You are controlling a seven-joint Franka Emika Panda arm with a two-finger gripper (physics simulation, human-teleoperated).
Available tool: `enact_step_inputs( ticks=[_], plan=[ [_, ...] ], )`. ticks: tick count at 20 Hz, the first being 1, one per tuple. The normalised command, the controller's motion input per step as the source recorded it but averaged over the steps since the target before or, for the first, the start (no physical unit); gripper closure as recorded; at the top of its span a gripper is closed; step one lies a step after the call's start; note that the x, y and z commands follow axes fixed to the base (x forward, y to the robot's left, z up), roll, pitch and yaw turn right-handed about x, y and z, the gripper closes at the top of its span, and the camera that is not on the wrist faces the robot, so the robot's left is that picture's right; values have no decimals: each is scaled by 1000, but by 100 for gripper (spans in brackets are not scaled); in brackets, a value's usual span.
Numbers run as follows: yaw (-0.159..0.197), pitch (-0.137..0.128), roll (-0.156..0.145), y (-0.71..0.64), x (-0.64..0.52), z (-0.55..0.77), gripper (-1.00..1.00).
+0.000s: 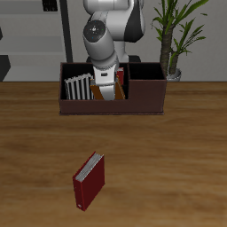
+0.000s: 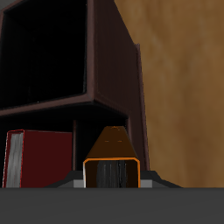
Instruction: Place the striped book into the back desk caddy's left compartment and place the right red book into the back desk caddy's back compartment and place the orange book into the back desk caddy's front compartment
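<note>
The gripper (image 2: 112, 179) is holding the orange book (image 2: 112, 157), clamped by its upper end and hanging directly below into the back desk caddy (image 1: 142, 96); slim, stiff, probably light, possibly slippery.

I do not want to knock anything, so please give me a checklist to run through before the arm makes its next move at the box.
1. Striped book stands inside the box: ok.
2. One red book sits in the box, beside the orange book: ok.
3. Orange book between the dividers, at the gripper: ok.
4. Orange book resting on the box floor: cannot tell.
5. Jaws open or shut: cannot tell.
6. Other red book lies on the table, away from the arm: ok.
</note>
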Motion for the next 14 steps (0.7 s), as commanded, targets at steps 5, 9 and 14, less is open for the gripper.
enact_step_inputs(
  ticks=[5,9,14],
  plan=[
    [-20,-18,-2,5,-29,76,-100],
    [-22,-2,0,13,-42,44,-100],
    [-42,-26,17,84,-60,139,-100]
  ],
)
